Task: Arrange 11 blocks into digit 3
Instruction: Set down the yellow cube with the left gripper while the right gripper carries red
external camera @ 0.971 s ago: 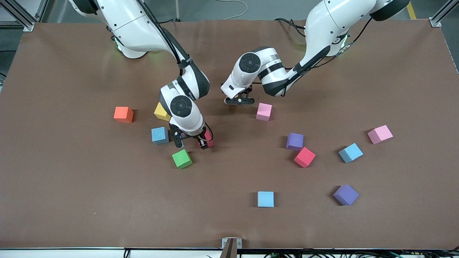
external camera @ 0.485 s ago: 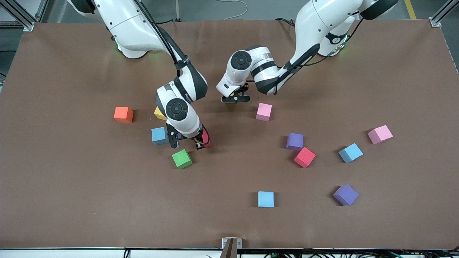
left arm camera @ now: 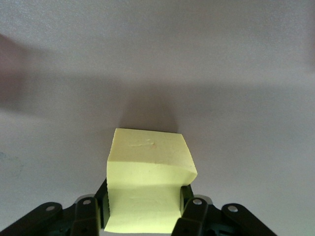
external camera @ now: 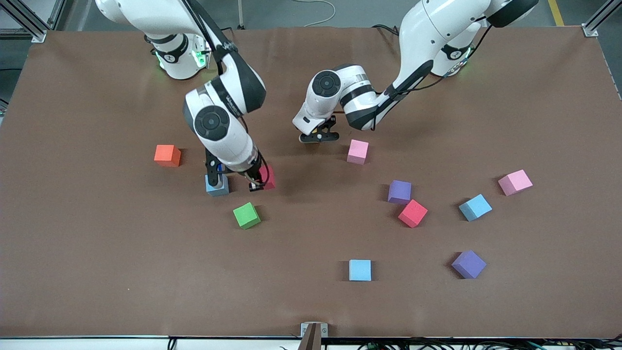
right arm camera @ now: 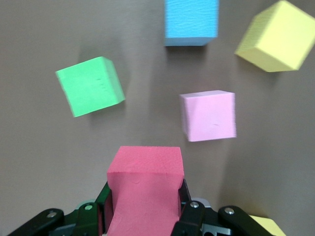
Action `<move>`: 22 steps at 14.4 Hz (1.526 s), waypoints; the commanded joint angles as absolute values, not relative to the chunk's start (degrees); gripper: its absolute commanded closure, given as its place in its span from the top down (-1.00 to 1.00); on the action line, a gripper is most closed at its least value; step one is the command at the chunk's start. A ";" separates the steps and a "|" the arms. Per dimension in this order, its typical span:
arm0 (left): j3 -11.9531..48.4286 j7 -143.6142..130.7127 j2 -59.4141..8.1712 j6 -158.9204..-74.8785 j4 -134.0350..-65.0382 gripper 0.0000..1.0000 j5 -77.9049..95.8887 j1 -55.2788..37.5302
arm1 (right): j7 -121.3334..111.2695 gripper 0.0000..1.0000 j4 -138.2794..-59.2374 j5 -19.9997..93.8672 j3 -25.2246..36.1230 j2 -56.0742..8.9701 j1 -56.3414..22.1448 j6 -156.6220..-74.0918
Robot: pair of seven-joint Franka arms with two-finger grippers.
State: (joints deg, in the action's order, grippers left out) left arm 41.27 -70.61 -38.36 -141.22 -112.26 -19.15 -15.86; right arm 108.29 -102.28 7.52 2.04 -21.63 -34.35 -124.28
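Right gripper pinches a red block — left gripper (airborne) clamps a yellow block.

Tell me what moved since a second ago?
The right tool, shut on the red block, lifted it and carried it away from the green block, toward the robots' bases. The left tool, shut on a yellow block, shifted only slightly. The other blocks on the table stayed put.

surface: brown table | on it: scattered blocks, several colours
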 commanded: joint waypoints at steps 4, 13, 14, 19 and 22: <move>40.25 -72.25 -38.85 -141.77 -111.62 -0.40 -20.30 -16.35 | 115.66 -0.99 -116.45 8.17 1.41 -8.71 -36.30 -125.24; 40.16 -74.78 -37.80 -141.51 -111.62 1.00 -20.30 -15.73 | 115.84 -0.99 -131.83 8.17 1.76 -0.09 -33.22 -132.54; 40.25 -76.71 -37.10 -141.50 -111.62 1.00 -20.30 -15.73 | 117.06 -0.99 -131.84 8.17 1.58 0.09 -33.40 -132.54; 40.43 -83.65 -32.35 -141.24 -111.53 1.00 -20.21 -15.03 | 120.05 -0.99 -132.01 8.26 1.32 -1.75 -38.31 -136.56; 40.25 -90.77 -29.36 -140.89 -111.62 1.00 -19.77 -12.32 | 124.01 -0.99 -132.19 8.61 1.32 -5.26 -42.35 -140.45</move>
